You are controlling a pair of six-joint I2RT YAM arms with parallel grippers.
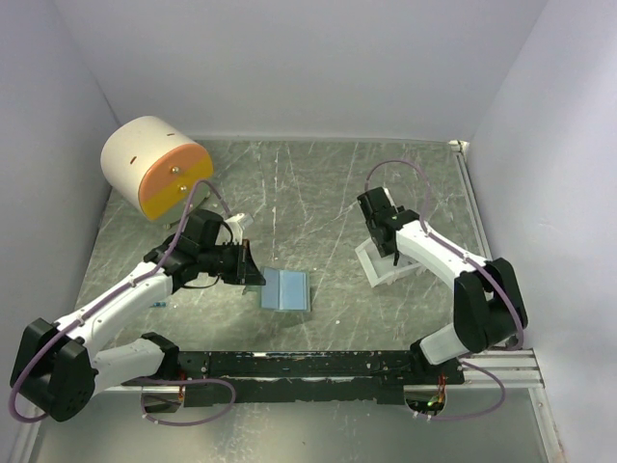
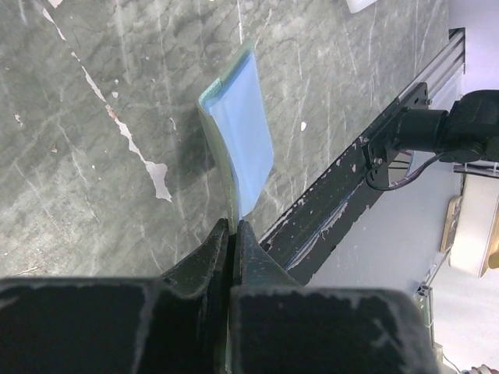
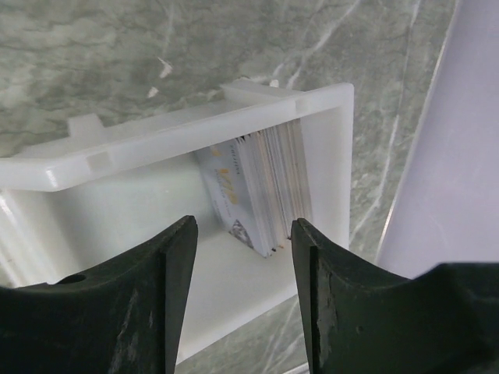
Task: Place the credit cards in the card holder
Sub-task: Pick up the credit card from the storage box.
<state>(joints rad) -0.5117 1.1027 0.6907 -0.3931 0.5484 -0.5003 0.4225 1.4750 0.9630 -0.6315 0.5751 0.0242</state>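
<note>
The card holder [image 1: 285, 289] is held open above the table, pale blue inside up. My left gripper [image 1: 253, 274] is shut on its left edge. In the left wrist view the black fingers [image 2: 253, 249] pinch the thin wallet flap [image 2: 243, 148], which stands on edge and bends slightly. The credit cards [image 3: 265, 187] stand packed on edge at the right end of a small white tray [image 3: 195, 136]; the front one is white with orange print. My right gripper [image 3: 243, 241] is open just above them, one finger on each side of the stack. It hovers over the tray [image 1: 378, 267] in the top view.
A round cream-and-orange drawer cabinet [image 1: 154, 166] stands at the back left. A black rail [image 1: 308, 365] runs along the near edge. White walls close in the table on the left, back and right; the tray is near the right wall.
</note>
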